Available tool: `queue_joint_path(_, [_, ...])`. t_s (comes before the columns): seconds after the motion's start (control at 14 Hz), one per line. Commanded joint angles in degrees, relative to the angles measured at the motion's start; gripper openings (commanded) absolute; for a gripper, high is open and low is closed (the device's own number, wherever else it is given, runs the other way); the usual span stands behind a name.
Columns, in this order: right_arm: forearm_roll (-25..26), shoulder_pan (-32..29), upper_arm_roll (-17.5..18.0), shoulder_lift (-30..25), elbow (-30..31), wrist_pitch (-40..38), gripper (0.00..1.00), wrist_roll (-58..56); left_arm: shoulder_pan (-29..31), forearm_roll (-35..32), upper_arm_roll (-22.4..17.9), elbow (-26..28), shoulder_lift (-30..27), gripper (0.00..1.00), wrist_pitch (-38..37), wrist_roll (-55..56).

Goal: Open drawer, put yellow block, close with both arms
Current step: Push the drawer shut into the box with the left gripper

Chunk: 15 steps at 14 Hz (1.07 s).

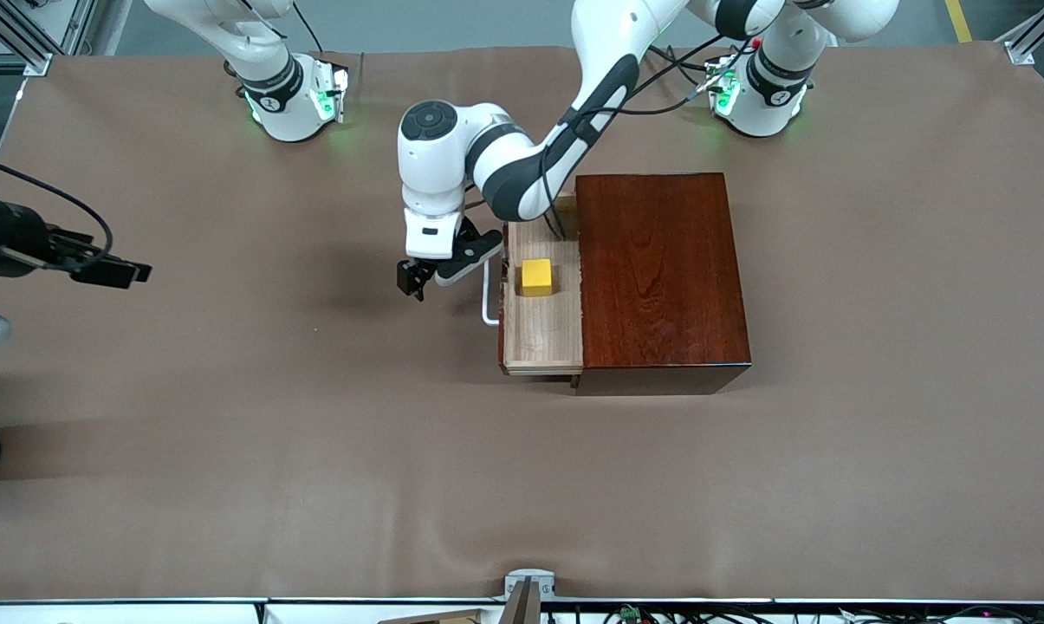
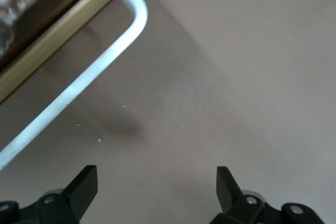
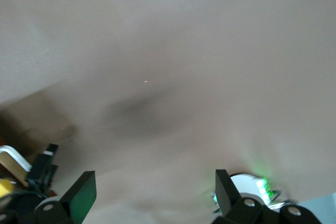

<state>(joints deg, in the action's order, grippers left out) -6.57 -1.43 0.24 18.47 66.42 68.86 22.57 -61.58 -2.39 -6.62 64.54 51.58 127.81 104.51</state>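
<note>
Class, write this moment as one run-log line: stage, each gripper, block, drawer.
stage: block placed, drawer not yet closed | left gripper: open, beside white handle | right gripper: open, moving over bare table | yellow block: in drawer | drawer: open

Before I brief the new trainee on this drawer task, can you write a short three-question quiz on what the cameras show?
1. True or false: the small yellow cube lies inside the open pale-wood drawer of the dark mahogany box.
2. Which arm's end effector is beside the drawer's white bar handle: A) left, B) right?
3. Fill in: the left end effector is open and holds ____.

Key
1. True.
2. A; the right end effector moves, open, over the right arm's end of the brown table cover.
3. Nothing.
</note>
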Motion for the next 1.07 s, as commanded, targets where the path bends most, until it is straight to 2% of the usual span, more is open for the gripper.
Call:
queue_joint_path(0.0, [4.53, -0.59, 1.25, -2.72, 0.38, -0.40, 1.00, -10.49, -0.03, -0.33, -1.03, -2.57, 1.51, 1.00, -5.53, 2.80])
queue_joint_path(0.21, [5.95, -0.67, 0.99, -4.13, 0.38, -0.40, 1.00, -18.07, 1.81, 0.28, -1.03, -2.57, 0.81, 1.00, -13.88, 3.41])
queue_joint_path(0.36, [5.69, -2.07, 1.25, -8.43, 3.09, 0.48, 1.00, -24.91, 3.13, 0.28, -0.94, -2.48, 0.45, 1.00, -17.23, 5.34])
queue_joint_path(0.57, [5.25, -4.18, 1.25, -11.25, 4.77, 0.66, 1.00, -33.10, 5.15, 0.20, -0.94, -2.05, -0.51, 1.00, -24.43, 5.44])
queue_joint_path(0.79, [5.33, -4.02, 1.34, -12.49, 8.45, 2.14, 1.00, -33.38, 6.38, 0.02, -1.03, -1.78, -0.51, 1.00, -27.43, 5.44])
queue_joint_path(1.0, [5.69, -3.93, 1.52, -16.08, 13.10, 3.03, 1.00, -33.38, 7.00, -0.15, -1.11, -1.69, -0.43, 1.00, -29.46, 5.96])
